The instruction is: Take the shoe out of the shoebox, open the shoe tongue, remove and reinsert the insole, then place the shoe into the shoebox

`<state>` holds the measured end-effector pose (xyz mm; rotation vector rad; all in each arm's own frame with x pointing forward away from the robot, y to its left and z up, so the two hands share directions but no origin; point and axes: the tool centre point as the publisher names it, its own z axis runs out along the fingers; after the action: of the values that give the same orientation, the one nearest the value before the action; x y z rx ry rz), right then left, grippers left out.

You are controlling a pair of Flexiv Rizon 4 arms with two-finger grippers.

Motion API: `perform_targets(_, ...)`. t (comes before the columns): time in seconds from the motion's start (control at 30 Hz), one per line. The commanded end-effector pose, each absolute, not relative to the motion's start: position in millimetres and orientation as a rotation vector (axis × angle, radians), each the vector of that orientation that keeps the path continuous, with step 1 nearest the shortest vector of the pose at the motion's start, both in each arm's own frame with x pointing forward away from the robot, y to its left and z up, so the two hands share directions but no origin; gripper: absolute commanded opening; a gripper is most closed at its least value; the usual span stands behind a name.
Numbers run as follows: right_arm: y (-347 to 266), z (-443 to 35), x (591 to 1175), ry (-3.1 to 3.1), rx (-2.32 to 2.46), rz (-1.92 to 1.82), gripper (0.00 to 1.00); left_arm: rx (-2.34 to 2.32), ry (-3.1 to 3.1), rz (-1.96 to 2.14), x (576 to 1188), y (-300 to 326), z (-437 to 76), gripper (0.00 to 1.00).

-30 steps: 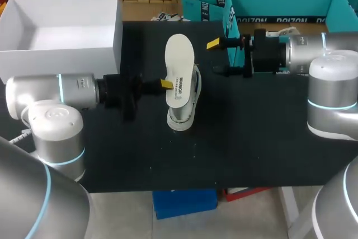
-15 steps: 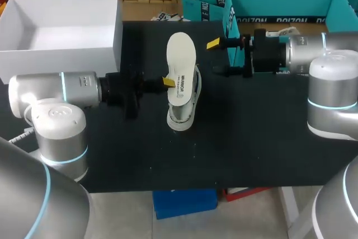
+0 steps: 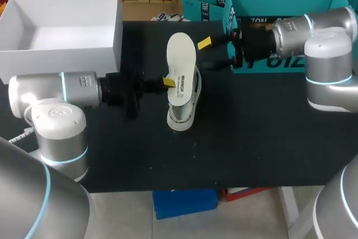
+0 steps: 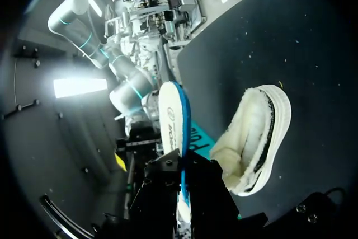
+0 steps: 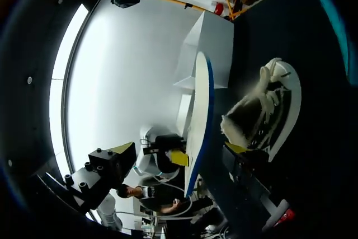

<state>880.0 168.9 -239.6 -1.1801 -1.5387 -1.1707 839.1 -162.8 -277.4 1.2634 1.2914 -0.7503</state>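
At the middle of the black table (image 3: 251,138), a white fleece-lined shoe (image 3: 182,113) lies outside the white cardboard shoebox (image 3: 61,60). The left gripper (image 3: 169,84) pinches the white oval insole (image 3: 181,54) above the shoe, likely ready for reinsertion. The right gripper (image 3: 206,54) hovers beside the insole's toe end, jaws spread.

The shoe (image 3: 183,107) sits mid-table (image 3: 251,138), with the insole (image 3: 181,62) above it, seemingly pinched by the left gripper (image 3: 168,83). The shoebox (image 3: 61,26) lies behind-left. The right gripper (image 3: 206,54) is just right of the insole.
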Motion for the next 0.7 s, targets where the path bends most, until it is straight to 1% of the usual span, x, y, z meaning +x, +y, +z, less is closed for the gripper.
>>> perform_targets(0.03,182,-249,894,-1.584,-1.107,-1.051,1.00,1.265,1.295,-0.744,838,-164,-277,0.00)
perform_targets(0.53,201,-260,892,-1.561,-1.132,-1.044,1.00,1.265,1.295,-0.744,838,-164,-277,0.00)
perform_targets(0.57,202,-261,892,-1.559,-1.133,-1.045,0.97,1.265,1.295,-0.744,838,-164,-277,0.00)
perform_targets(0.63,205,-263,892,-1.554,-1.134,-1.048,0.83,1.265,1.295,-0.744,838,-164,-277,0.00)
perform_targets(0.7,207,-264,891,-1.551,-1.136,-1.050,0.76,1.265,1.295,-0.744,838,-164,-277,0.00)
